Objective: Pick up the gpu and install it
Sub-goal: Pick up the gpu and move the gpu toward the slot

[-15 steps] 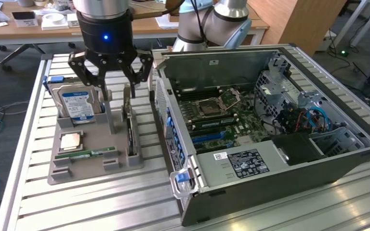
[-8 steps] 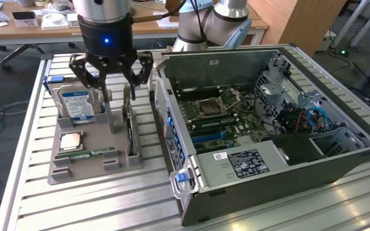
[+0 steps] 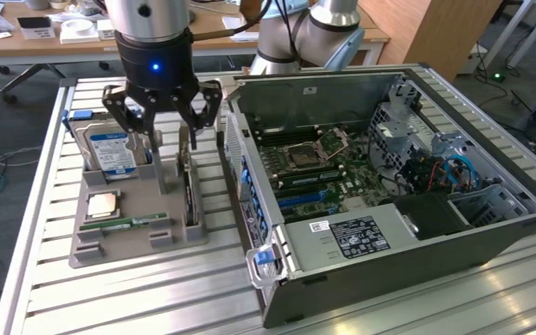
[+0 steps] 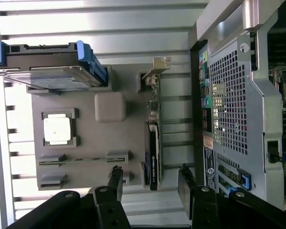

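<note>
The gripper [image 3: 168, 143] hangs over the grey holder tray [image 3: 137, 244] w/ its jaws spread wide and nothing between them (no contact w/ any part). The gpu [image 3: 190, 199] stands on its long edge in a slot along the tray's side nearest the open PC case [image 3: 389, 230], below the fingertips. Its long axis runs along that tray side, roughly parallel to the case's rear panel. This is the relation that counts: in the wrist view the gripper [image 4: 150, 169] straddles the line of the gpu [image 4: 152, 157]. One finger [image 4: 115, 179] sits toward the tray's middle and the other [image 4: 185, 179] toward the case side, so the card's thin dimension lies across the gap. The grip line looks approx. centred on the board, at the end away from the silver end bracket [image 4: 155, 88]. Only one arm here, so no choice of side. The exterior view gives the height: there is clear air between the fingertips and the card's top edge, and the card shows only as a thin dark strip. The wrist view gives the lateral line-up and the bracket end, but says little about height. Elsewhere on the tray, a blue-labelled hard drive [image 3: 109, 150] stands at the back. A CPU [image 3: 100, 204] lies flat at the tray's side away from the PC case, w/ a RAM stick [image 3: 123, 223] just in front of it.
</note>
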Available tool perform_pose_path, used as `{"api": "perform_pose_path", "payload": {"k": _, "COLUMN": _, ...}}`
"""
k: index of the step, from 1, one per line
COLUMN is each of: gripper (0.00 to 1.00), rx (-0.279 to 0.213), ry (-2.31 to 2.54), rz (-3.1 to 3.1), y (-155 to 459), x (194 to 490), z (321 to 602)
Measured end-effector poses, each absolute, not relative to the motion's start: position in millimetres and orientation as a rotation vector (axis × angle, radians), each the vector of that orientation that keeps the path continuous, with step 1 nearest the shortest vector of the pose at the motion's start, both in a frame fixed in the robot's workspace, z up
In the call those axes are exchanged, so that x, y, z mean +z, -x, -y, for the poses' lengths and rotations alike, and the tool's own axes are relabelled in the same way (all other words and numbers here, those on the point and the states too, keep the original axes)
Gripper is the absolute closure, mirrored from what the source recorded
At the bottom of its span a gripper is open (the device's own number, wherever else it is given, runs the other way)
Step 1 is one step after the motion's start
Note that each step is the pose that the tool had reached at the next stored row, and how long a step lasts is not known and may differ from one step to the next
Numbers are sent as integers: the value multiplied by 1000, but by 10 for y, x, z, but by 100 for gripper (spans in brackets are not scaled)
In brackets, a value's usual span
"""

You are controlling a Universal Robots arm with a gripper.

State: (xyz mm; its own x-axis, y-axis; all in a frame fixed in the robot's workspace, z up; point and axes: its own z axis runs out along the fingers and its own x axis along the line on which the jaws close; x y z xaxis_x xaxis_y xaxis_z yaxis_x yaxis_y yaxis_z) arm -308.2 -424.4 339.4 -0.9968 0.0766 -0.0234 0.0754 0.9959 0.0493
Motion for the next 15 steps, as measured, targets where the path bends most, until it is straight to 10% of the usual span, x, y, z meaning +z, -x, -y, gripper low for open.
{"api": "perform_pose_path", "payload": {"k": 15, "gripper": 41, "rx": 75, "ry": -119, "rz": -3113, "y": 3082, "x": 3240, "z": 4244}}
